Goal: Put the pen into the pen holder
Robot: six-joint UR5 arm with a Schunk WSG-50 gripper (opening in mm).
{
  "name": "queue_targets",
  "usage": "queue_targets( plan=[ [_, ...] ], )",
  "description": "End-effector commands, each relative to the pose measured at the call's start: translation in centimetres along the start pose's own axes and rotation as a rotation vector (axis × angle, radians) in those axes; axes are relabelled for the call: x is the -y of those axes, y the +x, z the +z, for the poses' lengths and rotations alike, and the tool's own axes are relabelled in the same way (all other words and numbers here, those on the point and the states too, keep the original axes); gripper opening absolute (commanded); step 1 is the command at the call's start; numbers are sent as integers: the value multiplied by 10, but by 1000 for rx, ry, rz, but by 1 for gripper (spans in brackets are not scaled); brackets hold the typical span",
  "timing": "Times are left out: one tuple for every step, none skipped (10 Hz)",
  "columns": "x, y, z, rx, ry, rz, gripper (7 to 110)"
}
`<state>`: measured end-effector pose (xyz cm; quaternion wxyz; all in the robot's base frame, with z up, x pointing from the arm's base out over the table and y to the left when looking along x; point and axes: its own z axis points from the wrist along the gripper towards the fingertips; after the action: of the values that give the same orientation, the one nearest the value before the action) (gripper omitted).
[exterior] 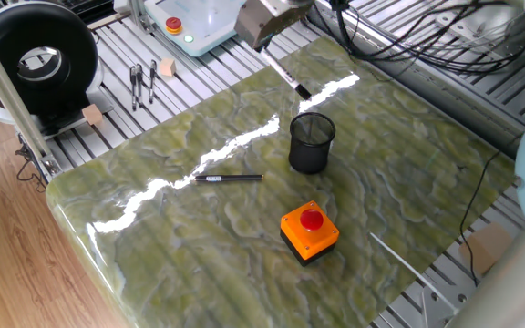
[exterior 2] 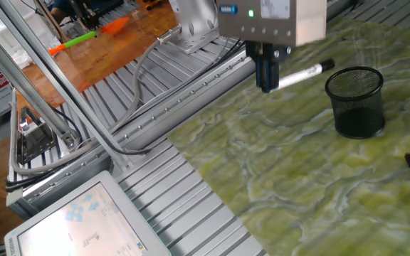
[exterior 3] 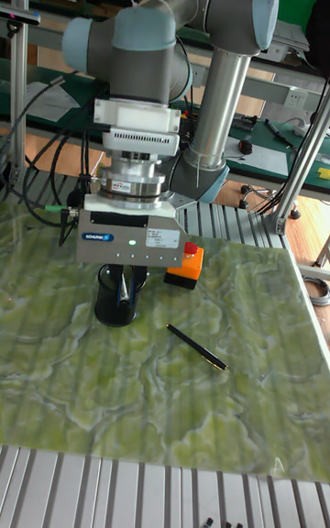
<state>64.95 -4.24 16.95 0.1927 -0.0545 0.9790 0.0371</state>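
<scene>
Aloft, gripper (exterior 2: 267, 85) clamped on pen (exterior 2: 301, 74) — just short of pen holder (exterior 2: 354, 101) rim
</scene>
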Motion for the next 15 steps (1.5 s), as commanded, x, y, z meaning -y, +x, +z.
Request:
queue_targets(
  plan=[
    [-7,0,11,28,-32,3,7],
    [-8,1,11,22,-33,5,7],
    [-9,1,10,17,-31,3,7],
    [-11,6,8,-7,-34,6,7],
    [-11,10,5,-30,-27,4,7],
    [-9,14,5,-46,-19,0,7],
    [-8,16,5,-56,-16,-2,7],
    [-10,26,4,-95,-22,5,7],
    [-11,32,3,-121,-26,10,7],
    [-10,36,3,-137,-21,11,7],
    [-8,40,2,-150,-17,14,7],
    [-7,41,2,-157,-11,23,7],
    [-8,42,2,-160,-12,33,7],
    [-7,43,2,-163,-8,50,7],
    [-7,44,2,-167,-6,73,7]
  ],
)
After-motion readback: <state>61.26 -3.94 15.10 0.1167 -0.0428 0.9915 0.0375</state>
